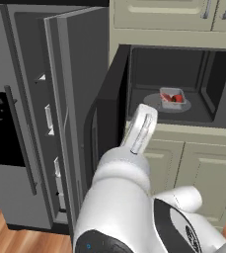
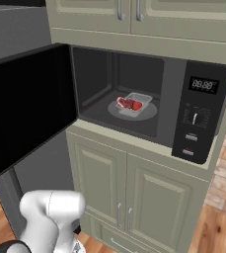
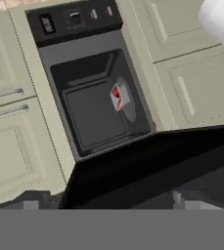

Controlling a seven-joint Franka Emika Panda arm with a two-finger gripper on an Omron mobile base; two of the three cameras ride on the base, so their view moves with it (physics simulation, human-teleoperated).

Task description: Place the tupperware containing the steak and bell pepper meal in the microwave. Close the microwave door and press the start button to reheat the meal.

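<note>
Tupperware [image 1: 172, 97] sits inside the microwave [image 1: 218, 84] on the round turntable plate [image 1: 154, 100], red and dark steak and bell pepper meal [image 1: 174, 98] showing through its walls, so by my reading the placing is done and the coming move is on the microwave door [image 1: 102, 123]. In the left base view I see that door swung out toward me on its left hinge, edge-on, standing between the cavity and the open grey fridge door [image 1: 67, 99]; my arm rises from the lower right with its white wrist just right of the door's near edge, in front of the cream cabinet [image 1: 203, 168]. In the right base view the door [image 2: 28, 106] is a broad black panel running left and near from the hinge, its long axis horizontal, the tub [image 2: 134, 103] well apart to the far right of it, and the control panel [image 2: 201, 113] at the right end. In the hand view the scene is rolled: the cavity and tub [image 3: 119, 96] lie ahead, and the door [image 3: 152, 166] spans the lower part, nearest the hand [image 3: 103, 202], whose fingers [image 3: 179, 200] stand released and wide apart, holding nothing. I judge the door's free edge is what I must get behind and push rightward and away to shut it.
</note>
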